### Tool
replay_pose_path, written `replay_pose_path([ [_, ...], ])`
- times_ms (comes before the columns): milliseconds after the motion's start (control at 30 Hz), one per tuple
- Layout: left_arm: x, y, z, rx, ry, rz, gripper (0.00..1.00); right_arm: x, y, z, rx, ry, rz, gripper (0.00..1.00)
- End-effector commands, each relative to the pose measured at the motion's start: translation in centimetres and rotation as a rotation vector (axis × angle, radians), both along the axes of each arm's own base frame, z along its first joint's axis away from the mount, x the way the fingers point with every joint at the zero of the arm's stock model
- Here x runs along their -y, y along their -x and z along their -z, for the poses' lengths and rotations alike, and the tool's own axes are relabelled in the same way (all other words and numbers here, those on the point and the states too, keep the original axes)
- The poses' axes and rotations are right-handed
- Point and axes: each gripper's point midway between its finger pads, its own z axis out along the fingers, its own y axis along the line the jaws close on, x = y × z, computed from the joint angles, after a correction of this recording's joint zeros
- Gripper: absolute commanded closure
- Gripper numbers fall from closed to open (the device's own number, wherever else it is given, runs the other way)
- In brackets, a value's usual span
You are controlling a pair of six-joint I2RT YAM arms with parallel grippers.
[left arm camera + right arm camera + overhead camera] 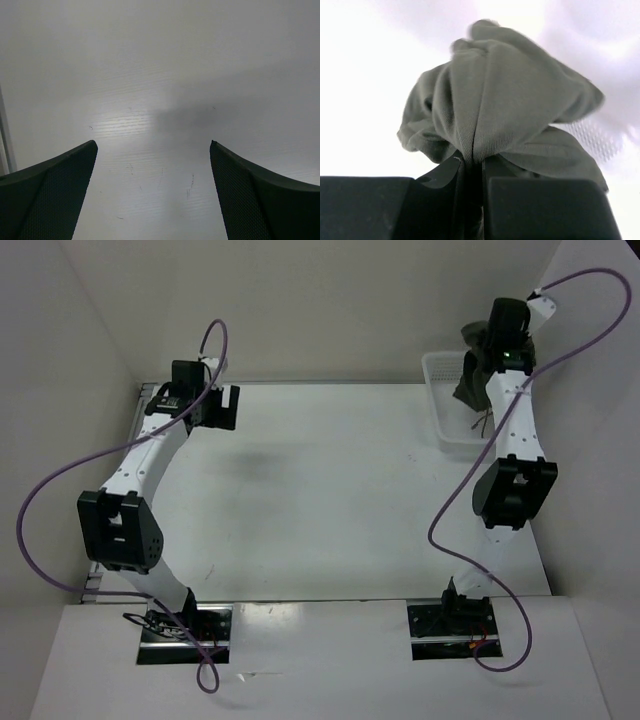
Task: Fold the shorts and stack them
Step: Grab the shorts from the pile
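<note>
Left gripper (pixel 152 145) hangs spread wide, gripping nothing, over the white table (pixel 150 60), well left of the mesh basket (pixel 440 430). Farther back, right gripper (pixel 472 167) pinches tight on the bunched shorts (pixel 505 100), dangling over that basket.

The top external camera looks down from above and behind the arm bases (pixel 185 632), far enough to take in the whole bench (pixel 330 500), with the white mesh basket (pixel 437 405) at its far right corner. The left wrist camera faces down, close over bare bench well left of the basket, between its own fingers (pixel 55 200). The right wrist camera sits tight against the shorts (pixel 500 95) over the basket; the top view covers both spots.
</note>
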Motion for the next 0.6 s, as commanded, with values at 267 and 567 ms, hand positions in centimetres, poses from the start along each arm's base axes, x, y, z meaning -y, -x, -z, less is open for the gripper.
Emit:
replay_pose_path([
  [267,0.1,4.2,-10.5,0.261,0.032,0.022,0.0,-15.4,10.6,-27.8,0.583,0.26,-0.599,1.0],
  [567,-1.9,9.7,-12.7,0.355,-0.006,-0.05,0.0,-33.7,19.9,-24.2,0.589,-0.079,-1.526,1.0],
])
